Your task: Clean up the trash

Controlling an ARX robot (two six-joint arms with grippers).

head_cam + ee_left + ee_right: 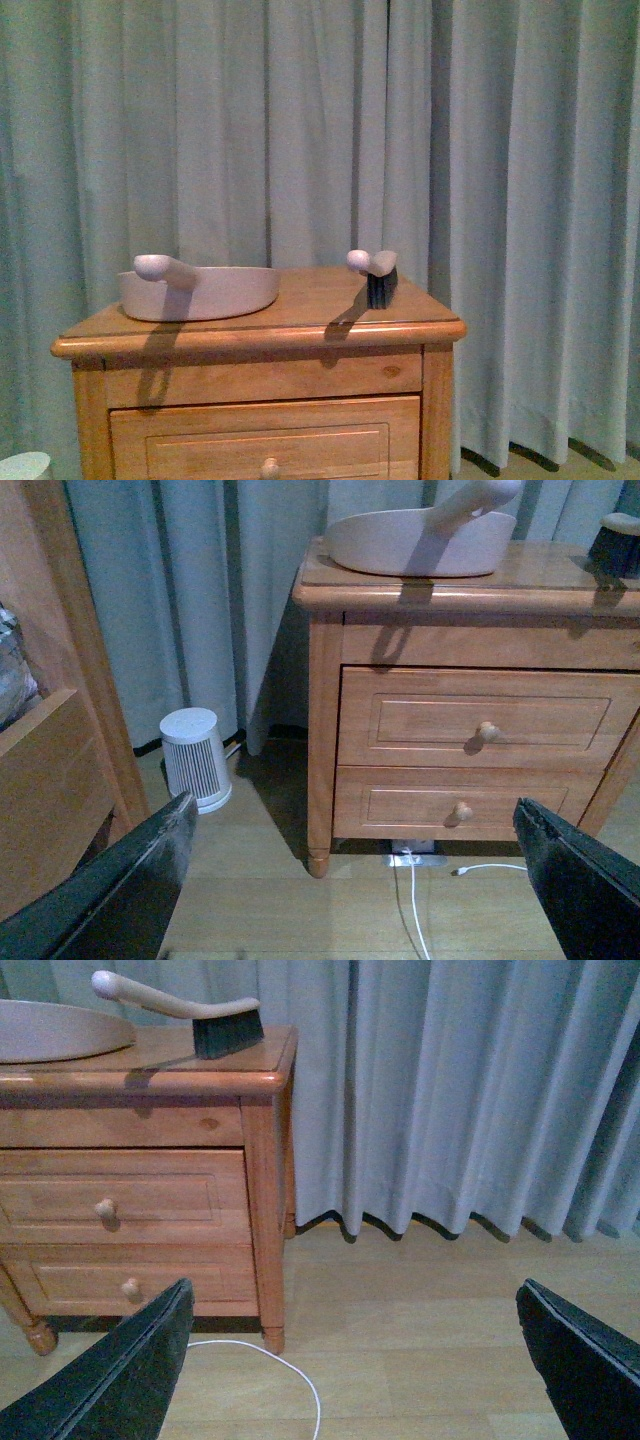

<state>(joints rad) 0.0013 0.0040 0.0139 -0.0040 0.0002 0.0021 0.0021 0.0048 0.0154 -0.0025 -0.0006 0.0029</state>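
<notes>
No trash shows in any view. A beige dustpan (200,290) lies on the wooden nightstand (300,320), its handle pointing toward me. A hand brush (378,272) with dark bristles stands to its right on the same top. The dustpan (420,540) and the brush (190,1015) also show in the wrist views. My left gripper (360,880) hangs open low over the floor, facing the nightstand's drawers. My right gripper (355,1360) is open too, low beside the nightstand's right side, with nothing between its fingers. Neither arm appears in the front view.
Grey-green curtains (500,200) hang behind the nightstand. A small white ribbed appliance (195,755) stands on the floor left of it. A white cable (290,1370) loops across the wooden floor. More wooden furniture (60,750) stands close at the left.
</notes>
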